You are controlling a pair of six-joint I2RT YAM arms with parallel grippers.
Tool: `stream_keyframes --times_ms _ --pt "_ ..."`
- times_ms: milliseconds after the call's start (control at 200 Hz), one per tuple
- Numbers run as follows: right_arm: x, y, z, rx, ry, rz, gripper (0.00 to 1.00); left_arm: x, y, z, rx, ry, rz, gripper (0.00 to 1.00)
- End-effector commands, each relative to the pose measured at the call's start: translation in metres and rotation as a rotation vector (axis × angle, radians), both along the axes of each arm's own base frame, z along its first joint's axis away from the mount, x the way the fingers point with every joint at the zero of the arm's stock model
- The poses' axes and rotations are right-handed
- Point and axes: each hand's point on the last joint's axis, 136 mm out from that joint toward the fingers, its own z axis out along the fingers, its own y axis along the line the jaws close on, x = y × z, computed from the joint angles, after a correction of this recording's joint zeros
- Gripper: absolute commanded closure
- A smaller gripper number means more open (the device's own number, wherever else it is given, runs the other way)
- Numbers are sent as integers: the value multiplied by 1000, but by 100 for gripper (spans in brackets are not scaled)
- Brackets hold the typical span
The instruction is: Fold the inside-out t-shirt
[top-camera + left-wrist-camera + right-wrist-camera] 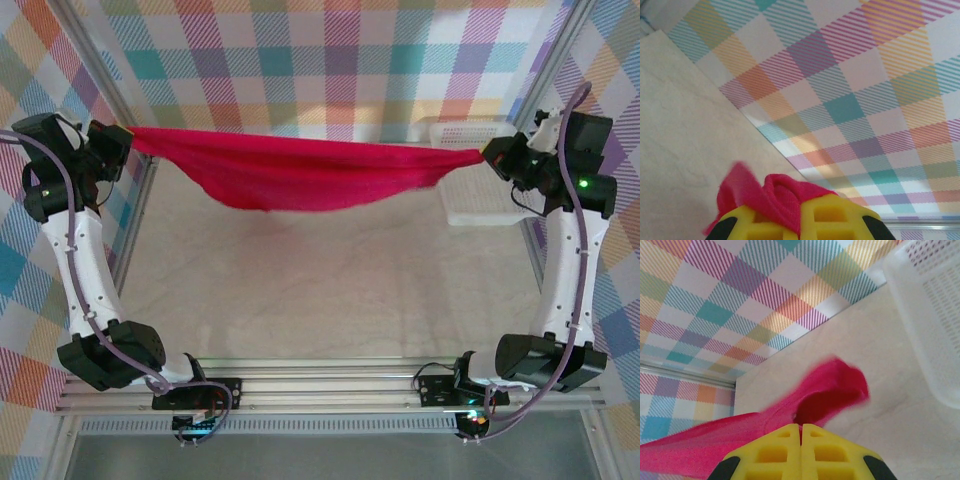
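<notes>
Currently the inside-out t-shirt hangs stretched above the table, long axis left to right, ends clamped in the left gripper and right gripper, equally near.

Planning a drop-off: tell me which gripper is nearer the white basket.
Right. The right gripper hangs just beside the basket; the left gripper is across the table, the t-shirt stretched between them.

Crimson t-shirt, white basket
</notes>
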Motion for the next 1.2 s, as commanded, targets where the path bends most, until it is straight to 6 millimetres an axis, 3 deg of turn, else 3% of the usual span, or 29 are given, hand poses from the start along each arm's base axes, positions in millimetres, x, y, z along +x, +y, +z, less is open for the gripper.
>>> stream_keyframes --times_ms 0,90,160,300,310,390,505,600,730,1020,1195 --pt "-12 16 23 26 -69 50 100 -20 -3 40 40 -113 4 100" --pt "-20 30 20 30 -71 85 100 -23 -19 38 80 -107 -39 100" --pt "-22 36 9 33 -56 99 100 -16 -34 18 96 -61 -86 100" --pt "-12 38 -8 45 -22 106 100 16 -56 -30 81 42 -184 100" --pt "-12 37 -8 45 -21 106 100 20 -65 -34 80 51 -207 100" --pt "-1 38 -9 51 -23 108 100 44 -75 -49 81 96 -248 100" --pt "14 39 -12 54 -11 111 100 74 -80 -46 87 106 -276 100" --pt "16 40 -14 47 -4 114 100 82 -80 -38 105 107 -270 100" --pt "7 39 -33 22 32 101 100 70 -76 -42 148 126 -247 100" --pt "-50 45 -98 5 160 102 100 8 -74 -84 243 224 -227 100" --pt "-74 49 -134 14 234 111 100 -10 -77 -114 251 292 -246 100"
